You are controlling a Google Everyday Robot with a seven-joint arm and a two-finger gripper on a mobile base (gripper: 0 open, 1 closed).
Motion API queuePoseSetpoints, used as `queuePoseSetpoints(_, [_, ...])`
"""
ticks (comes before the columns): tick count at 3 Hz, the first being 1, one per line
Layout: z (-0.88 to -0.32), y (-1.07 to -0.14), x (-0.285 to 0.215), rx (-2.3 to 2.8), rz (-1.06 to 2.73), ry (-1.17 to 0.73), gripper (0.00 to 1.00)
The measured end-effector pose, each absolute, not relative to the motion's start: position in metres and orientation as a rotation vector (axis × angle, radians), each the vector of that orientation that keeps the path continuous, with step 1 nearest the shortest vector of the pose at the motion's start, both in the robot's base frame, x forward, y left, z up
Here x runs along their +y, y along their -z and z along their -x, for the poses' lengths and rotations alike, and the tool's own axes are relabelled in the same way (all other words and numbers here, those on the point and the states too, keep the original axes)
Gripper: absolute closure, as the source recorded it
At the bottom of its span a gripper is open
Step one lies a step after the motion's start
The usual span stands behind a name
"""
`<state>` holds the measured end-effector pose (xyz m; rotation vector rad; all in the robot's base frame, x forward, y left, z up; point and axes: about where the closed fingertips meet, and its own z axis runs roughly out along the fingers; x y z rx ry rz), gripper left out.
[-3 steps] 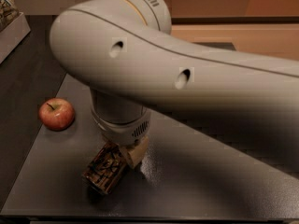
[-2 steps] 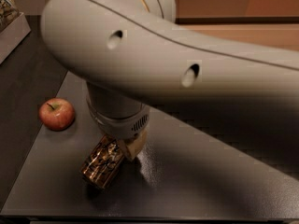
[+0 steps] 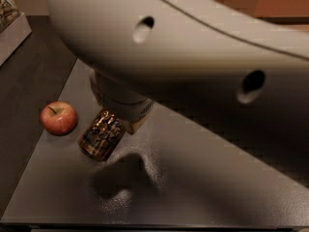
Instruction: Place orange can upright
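Note:
The orange can (image 3: 102, 135) is shiny brownish-orange with dark markings. It hangs tilted below my wrist, bottom end pointing down-left, a little above the grey table (image 3: 217, 178). Its shadow lies apart from it, lower right. My gripper (image 3: 120, 125) is under the big beige arm that fills the upper frame. It is shut on the can's upper end. One beige finger (image 3: 137, 124) shows beside the can; the rest is hidden by the wrist.
A red apple (image 3: 59, 118) sits on the table just left of the can. A pale box (image 3: 12, 30) stands at the far left on the dark surface. The table's front edge runs along the bottom of the view.
The can has gone up and to the left with my gripper, closer to the apple, and now hangs above the table. The arm has swung closer to the camera.

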<state>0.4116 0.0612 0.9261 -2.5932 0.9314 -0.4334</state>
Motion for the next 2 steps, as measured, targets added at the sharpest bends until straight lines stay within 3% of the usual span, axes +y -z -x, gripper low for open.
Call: queuePoseSetpoints(2, [-0.466,-0.961,0.05,0.756,2.372,0.574,1.0])
